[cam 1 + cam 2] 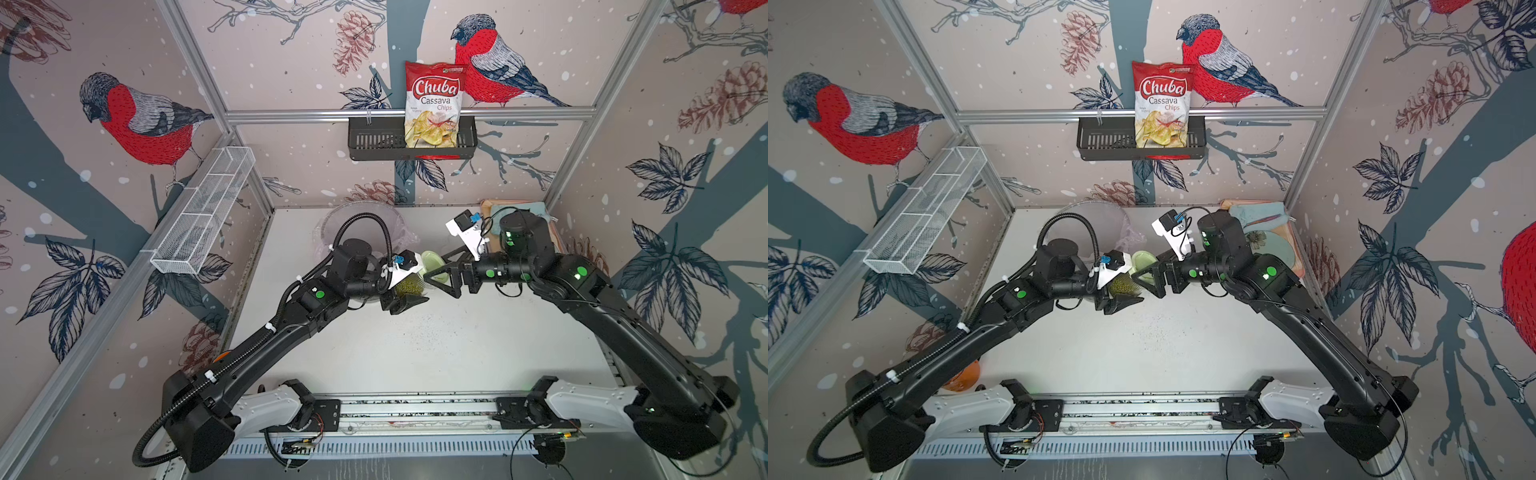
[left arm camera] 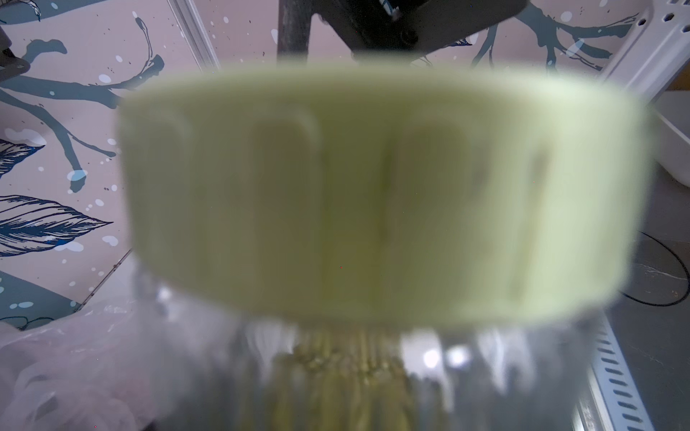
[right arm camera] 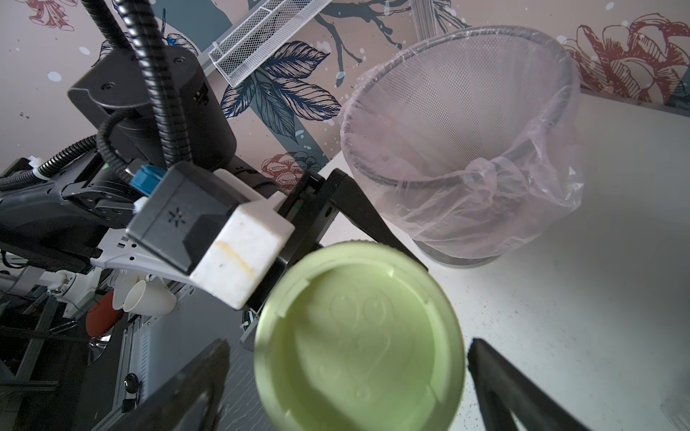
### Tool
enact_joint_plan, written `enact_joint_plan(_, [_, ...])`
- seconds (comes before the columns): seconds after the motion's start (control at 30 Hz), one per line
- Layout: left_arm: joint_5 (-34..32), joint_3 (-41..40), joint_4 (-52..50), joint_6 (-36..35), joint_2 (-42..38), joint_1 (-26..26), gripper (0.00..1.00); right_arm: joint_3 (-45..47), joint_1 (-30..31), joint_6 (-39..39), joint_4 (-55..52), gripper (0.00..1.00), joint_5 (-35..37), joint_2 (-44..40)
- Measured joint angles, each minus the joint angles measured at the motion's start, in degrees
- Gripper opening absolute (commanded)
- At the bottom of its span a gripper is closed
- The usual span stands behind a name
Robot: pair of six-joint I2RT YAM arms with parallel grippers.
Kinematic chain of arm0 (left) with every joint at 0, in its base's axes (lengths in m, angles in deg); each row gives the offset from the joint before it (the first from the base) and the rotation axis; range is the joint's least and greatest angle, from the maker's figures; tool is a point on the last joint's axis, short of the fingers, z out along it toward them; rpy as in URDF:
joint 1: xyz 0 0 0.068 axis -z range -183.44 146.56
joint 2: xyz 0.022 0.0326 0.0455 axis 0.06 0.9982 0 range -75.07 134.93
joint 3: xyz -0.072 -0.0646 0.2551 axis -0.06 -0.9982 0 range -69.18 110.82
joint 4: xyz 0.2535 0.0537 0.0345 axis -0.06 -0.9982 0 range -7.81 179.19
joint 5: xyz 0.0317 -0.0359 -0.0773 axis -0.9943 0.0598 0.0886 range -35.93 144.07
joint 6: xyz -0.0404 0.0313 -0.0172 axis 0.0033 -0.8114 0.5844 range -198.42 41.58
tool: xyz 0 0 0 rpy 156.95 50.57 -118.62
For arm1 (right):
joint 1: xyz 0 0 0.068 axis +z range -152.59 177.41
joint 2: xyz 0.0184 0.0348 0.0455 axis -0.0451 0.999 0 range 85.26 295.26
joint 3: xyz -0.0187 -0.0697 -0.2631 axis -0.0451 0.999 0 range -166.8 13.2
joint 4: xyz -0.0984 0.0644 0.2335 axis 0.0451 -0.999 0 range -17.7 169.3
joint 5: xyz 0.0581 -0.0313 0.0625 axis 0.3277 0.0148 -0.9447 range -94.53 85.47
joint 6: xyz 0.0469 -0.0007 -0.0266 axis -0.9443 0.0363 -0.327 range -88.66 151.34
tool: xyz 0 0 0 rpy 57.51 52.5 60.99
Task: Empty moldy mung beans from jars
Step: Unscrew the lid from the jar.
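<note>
Now, my left hand (image 1: 409, 293): clamped on the glass jar (image 2: 466, 358), probably slick, breakable.
My right hand (image 1: 441, 283): apart, flanking the green lid (image 3: 358, 336); I'd take its ribbed rim.

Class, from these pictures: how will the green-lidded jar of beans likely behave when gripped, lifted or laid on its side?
The jar looks like smooth clear glass, so probably slippery and breakable. It holds a mass of mung beans, so likely heavy for its size. Its lid is round; sideways it would probably roll.
</note>
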Motion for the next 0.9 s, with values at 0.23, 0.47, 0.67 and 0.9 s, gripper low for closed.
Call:
enact_joint_plan(0.23, [0.0,0.0,0.0,0.0,0.0,0.0,0.0,0.0,0.1,0.0,0.0,0.97,-0.3,0.4])
enact_joint_plan(0.47, [0.0,0.0,0.1,0.0,0.0,0.0,0.0,-0.2,0.1,0.2,0.0,0.94,-0.9,0.9])
enact_joint_plan(0.67, [0.1,0.0,0.3,0.0,0.0,0.0,0.0,-0.2,0.1,0.2,0.0,0.91,-0.8,0.9])
enact_joint_plan(0.9, [0.2,-0.1,0.4,0.0,0.0,0.0,0.0,-0.2,0.1,0.4,0.0,0.8,-0.3,1.1])
